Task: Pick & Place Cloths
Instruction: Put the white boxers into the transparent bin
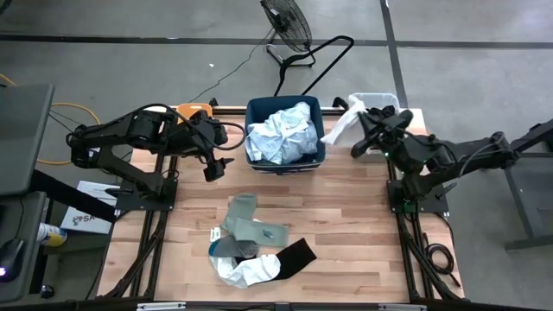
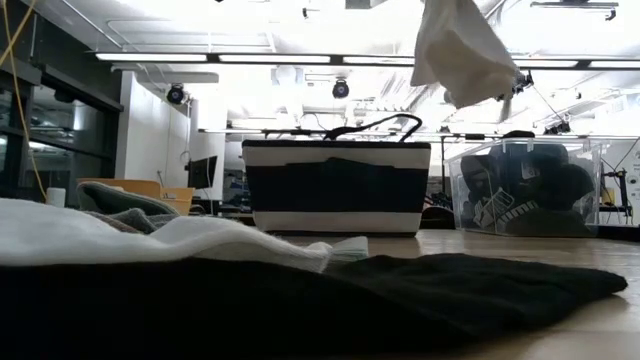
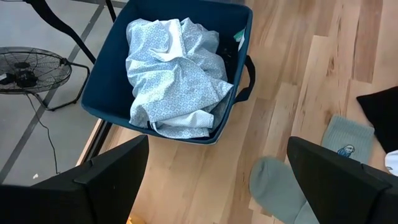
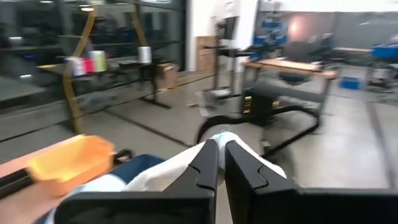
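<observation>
right hand (image 1: 356,130) is pinching a white cloth (image 1: 339,128) up in the air between the navy bin (image 1: 284,130) and clear bin (image 1: 374,100); left hand (image 1: 213,166) hangs spread near the navy bin

Bins: 3, comprising 1 navy bin (image 1: 284,110), 1 orange bin (image 1: 193,111) and 1 clear bin (image 1: 374,99). Arms: 2. Floor fans: 1 (image 1: 287,22). Grey-green socks (image 1: 244,218) on the table: 1; black cloths (image 1: 294,255): 1.
</observation>
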Controlling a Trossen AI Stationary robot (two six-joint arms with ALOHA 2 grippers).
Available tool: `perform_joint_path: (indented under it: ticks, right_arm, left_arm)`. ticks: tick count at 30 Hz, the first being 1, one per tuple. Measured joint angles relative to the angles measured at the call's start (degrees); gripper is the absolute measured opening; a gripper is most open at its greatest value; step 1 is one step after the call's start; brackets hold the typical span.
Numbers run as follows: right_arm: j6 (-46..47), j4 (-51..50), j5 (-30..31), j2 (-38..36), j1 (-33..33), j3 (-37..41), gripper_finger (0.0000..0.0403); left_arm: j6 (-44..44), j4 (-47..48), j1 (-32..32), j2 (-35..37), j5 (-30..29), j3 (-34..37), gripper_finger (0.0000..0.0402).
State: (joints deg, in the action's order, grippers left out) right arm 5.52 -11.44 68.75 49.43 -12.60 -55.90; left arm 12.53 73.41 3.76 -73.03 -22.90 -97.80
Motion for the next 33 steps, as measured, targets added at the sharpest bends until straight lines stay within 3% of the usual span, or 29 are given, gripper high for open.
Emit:
perform_joint_path:
  ticks: [17,28,33]
  right_arm:
    - [-14.64,-0.36,21.22,-5.79,0.02,0.00,0.0004]
    - [-14.38,-3.78,19.67,-7.57,7.10,0.00,0.0005]
    - [-2.57,-13.31,12.54,-7.57,10.78,0.00,0.0005]
  left_arm:
    - [0.01,0.00,0.01,0.00,0.00,0.00,0.0376]
    - [0.79,-0.01,0.01,0.00,0.00,0.00,0.0376]
    - [1.34,0.00,0.00,0.00,0.00,0.00,0.0376]
